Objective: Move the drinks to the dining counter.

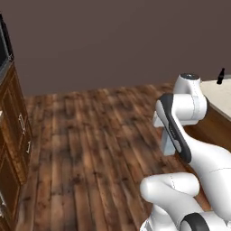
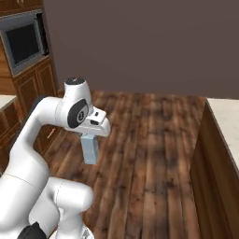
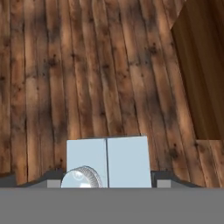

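Your pincer (image 2: 89, 140) is gripping the pale blue-grey carton (image 2: 90, 148), which is hanging upright straight below the hand, its gabled top and round cap (image 3: 82, 177) sitting between the fingers. Beneath it you are looking at wooden floor (image 3: 87, 78); the dining counter (image 2: 227, 121) is lying well off to the pincer's right.

Floor (image 1: 90, 149): dark brown wood planks with knots, running away toward the back wall. Back wall (image 1: 113, 40): plain, flat grey-brown. Left side: tall brown wooden cabinets (image 2: 32, 88) with panelled doors, and a black built-in oven (image 2: 23, 44) with a grey frame set into them. Cabinet doors (image 1: 13, 135) have small metal handles. A pale bit of countertop (image 2: 7, 100) sits beside the cabinets. Lighting is even, with no hard shadows.
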Controlling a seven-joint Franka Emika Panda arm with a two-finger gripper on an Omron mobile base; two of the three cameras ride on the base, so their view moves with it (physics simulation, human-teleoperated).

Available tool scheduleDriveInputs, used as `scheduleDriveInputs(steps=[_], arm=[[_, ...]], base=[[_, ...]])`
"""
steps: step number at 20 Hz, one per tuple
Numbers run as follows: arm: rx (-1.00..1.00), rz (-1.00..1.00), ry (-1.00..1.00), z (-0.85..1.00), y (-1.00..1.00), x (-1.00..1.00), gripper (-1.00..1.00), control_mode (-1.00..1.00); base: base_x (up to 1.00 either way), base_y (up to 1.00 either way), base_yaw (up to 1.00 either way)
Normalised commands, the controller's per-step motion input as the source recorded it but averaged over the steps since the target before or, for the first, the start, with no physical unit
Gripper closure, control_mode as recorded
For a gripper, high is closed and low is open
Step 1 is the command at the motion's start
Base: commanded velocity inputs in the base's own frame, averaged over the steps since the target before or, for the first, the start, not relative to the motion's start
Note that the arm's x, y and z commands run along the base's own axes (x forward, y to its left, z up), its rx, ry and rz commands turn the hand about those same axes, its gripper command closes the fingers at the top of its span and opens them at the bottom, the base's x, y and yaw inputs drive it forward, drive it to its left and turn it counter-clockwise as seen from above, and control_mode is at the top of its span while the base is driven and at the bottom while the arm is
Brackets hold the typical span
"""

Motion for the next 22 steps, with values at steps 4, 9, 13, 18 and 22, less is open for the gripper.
scheduleDriveInputs(steps=[4,9,13,18,22], arm=[[0.00,0.00,0.00,0.00,0.00,0.00,1.00,1.00],[0.00,0.00,0.00,0.00,0.00,0.00,1.00,1.00],[0.00,0.00,0.00,0.00,0.00,0.00,1.00,1.00],[0.00,0.00,0.00,0.00,0.00,0.00,1.00,1.00],[0.00,0.00,0.00,0.00,0.00,0.00,1.00,1.00]], base=[[1.00,0.14,-0.29],[0.88,0.29,-0.53],[0.49,0.38,-0.76],[0.41,0.42,-0.80],[0.37,0.49,-0.81]])
